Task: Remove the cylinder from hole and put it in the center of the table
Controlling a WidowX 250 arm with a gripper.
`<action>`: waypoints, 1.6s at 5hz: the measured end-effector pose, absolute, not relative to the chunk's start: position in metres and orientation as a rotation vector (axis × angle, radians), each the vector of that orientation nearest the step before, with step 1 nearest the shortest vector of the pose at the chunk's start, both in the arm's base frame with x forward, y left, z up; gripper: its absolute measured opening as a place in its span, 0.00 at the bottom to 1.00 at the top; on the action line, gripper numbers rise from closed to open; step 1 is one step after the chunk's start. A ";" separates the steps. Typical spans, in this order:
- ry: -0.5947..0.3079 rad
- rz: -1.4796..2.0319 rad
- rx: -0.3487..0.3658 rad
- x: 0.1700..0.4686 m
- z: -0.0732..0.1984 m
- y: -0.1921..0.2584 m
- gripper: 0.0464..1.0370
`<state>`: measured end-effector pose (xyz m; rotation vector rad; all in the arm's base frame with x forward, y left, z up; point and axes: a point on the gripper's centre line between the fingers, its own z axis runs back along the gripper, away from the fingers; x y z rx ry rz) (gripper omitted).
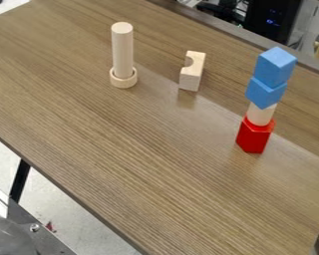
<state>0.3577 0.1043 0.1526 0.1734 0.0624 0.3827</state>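
Nearest, bottom left of the view, 1 metal plate (44, 238) w/ 1 bolt head (34, 227) sat below table level. Just beyond it, 1 black table leg (20, 180) angled down from the near edge of the wood-grain table (142, 164)

On the table, right side, nearest the camera: 1 stack, upright. Bottom up, 1 red block (253, 138), 1 short pale rounded piece (260, 114) on it, then 2 blue blocks (276, 67), one atop the other, corners not quite lined up. All 4 pcs touching, one above the next

Farther back, btwn stack and cyl, well apart from both: 1 pale notched block (191, 74), curved notch opening toward view's left

Task's thing: 1 tall pale cyl (123, 50), stood in the hole of 1 pale ring (123, 82), upper left of table ctr, toward the far side. Long axis vert, one flat end straight up, lower end down inside the ring; no lean I could make out. Cyl was out of reach of the notched block, not touching it

Claw: couldn't tell if wide, narrow or holding anything

Farthest, past the table's far edge, top right: 1 black case (276, 20) w/ small blue lights
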 end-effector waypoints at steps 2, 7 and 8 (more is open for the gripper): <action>0.130 0.416 0.056 0.338 0.122 0.112 0.96; 0.205 0.455 0.039 0.305 0.103 0.128 0.66; 0.199 0.454 0.032 0.306 0.101 0.127 0.44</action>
